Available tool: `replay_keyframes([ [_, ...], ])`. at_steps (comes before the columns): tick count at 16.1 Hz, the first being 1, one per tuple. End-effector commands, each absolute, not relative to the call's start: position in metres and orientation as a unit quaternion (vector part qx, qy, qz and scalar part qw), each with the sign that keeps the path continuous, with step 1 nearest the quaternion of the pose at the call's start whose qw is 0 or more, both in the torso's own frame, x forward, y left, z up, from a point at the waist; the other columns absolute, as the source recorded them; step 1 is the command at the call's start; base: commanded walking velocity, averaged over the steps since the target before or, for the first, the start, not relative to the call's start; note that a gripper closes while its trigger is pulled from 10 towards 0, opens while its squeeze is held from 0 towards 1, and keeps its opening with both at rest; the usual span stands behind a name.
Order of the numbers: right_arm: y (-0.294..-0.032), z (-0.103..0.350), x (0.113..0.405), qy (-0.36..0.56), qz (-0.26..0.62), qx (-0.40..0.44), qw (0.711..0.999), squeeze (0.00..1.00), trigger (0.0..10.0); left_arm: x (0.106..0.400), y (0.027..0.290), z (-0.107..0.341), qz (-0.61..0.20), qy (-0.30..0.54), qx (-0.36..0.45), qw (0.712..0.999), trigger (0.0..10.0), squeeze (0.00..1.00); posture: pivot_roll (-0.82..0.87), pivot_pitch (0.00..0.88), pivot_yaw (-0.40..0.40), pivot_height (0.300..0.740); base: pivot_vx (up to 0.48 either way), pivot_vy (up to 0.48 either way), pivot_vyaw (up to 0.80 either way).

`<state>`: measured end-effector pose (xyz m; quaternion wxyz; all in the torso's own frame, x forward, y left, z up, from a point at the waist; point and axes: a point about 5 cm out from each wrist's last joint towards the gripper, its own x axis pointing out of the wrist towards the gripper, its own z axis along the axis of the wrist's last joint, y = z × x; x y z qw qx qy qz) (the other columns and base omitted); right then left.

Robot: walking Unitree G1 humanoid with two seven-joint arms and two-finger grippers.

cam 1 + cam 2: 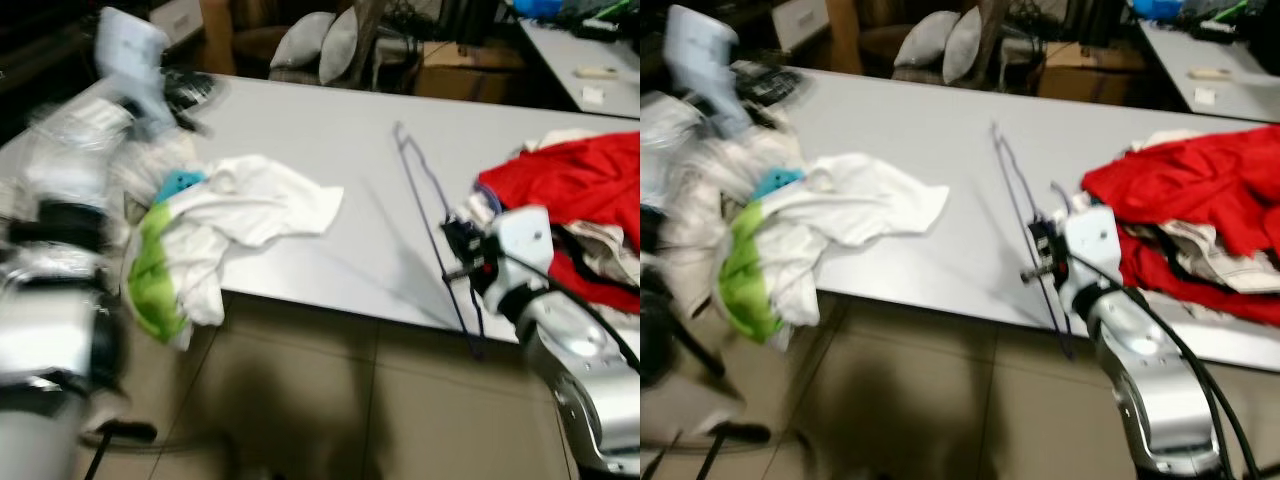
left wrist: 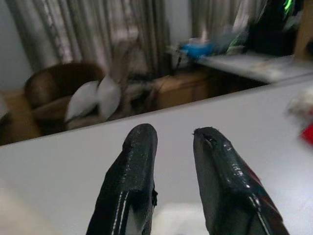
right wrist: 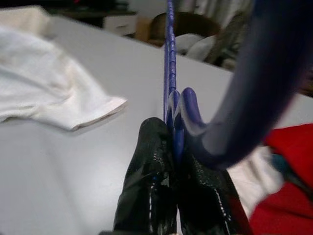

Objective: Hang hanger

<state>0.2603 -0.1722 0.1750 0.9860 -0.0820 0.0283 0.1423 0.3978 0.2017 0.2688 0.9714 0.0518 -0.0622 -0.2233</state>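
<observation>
A thin blue wire hanger [image 1: 425, 215] stands tilted over the grey table [image 1: 320, 140], reaching from mid-table past the near edge. My right gripper [image 1: 462, 250] is shut on the hanger [image 3: 171, 98] close to its hook end, beside the red garment [image 1: 580, 190]. In the right wrist view both black fingers [image 3: 151, 171] press together on the blue wire. My left gripper [image 2: 173, 142] is open with nothing between its fingers, held above the table's left part.
A white and green pile of clothes [image 1: 215, 235] hangs over the near table edge at the left. Blurred white items [image 1: 130, 70] lie at the far left. Pillows [image 1: 325, 45] on a chair and a second table [image 1: 580, 55] stand behind. Tiled floor [image 1: 320, 400] lies below.
</observation>
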Motion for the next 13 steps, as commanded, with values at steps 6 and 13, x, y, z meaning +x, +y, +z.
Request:
replay_keyframes([
  [6,-0.172,0.178,0.256,0.028,0.1,-0.106,0.989,0.0,10.0,0.341,0.133,0.162,-0.181,-0.041,0.032,0.982,10.0,0.0,-0.1,0.0,0.004,0.74,0.0,0.0,-0.4],
  [13,-0.18,0.162,0.265,0.049,0.061,-0.094,0.993,0.0,10.0,0.323,0.128,0.148,-0.122,-0.02,0.042,0.991,10.0,0.0,-0.09,0.0,-0.027,0.74,0.0,-0.247,-0.77],
])
